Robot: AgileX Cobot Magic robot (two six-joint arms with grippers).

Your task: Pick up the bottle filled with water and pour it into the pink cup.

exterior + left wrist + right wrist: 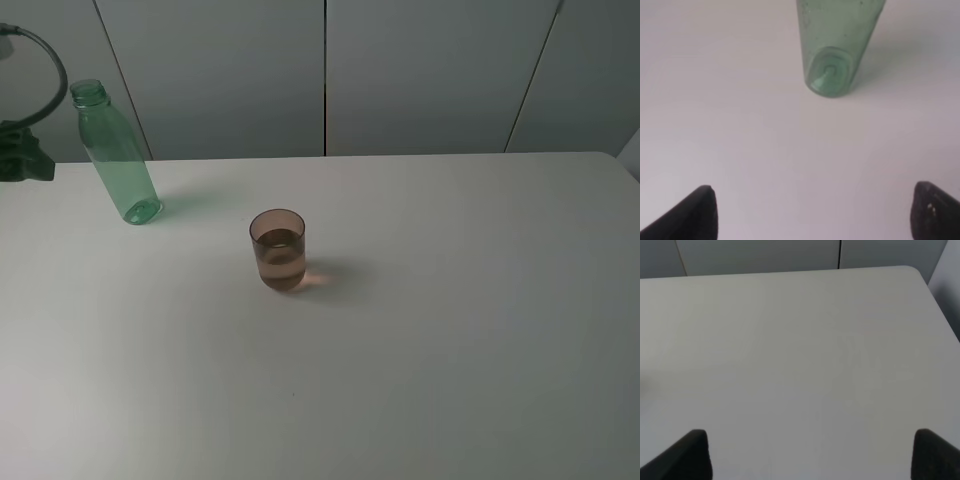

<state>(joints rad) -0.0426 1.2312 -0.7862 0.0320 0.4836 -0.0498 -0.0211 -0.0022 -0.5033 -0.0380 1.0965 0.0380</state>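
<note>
The green transparent bottle (115, 155) stands upright and capless at the far left of the white table (450, 330). The pink cup (278, 250) stands near the table's middle, to the right of the bottle and nearer the front, with liquid up to about half its height. Only part of my left gripper shows in the exterior view. In the left wrist view, my left gripper (812, 215) is open and empty, with the bottle's lower body (835, 45) ahead of it and apart from it. My right gripper (810, 455) is open and empty over bare table.
My left gripper with its curved cable (50, 70) is held over the table's far left edge, to the left of the bottle. Grey wall panels (420, 70) run behind the table's back edge. The table's rounded far right corner (917, 272) shows in the right wrist view.
</note>
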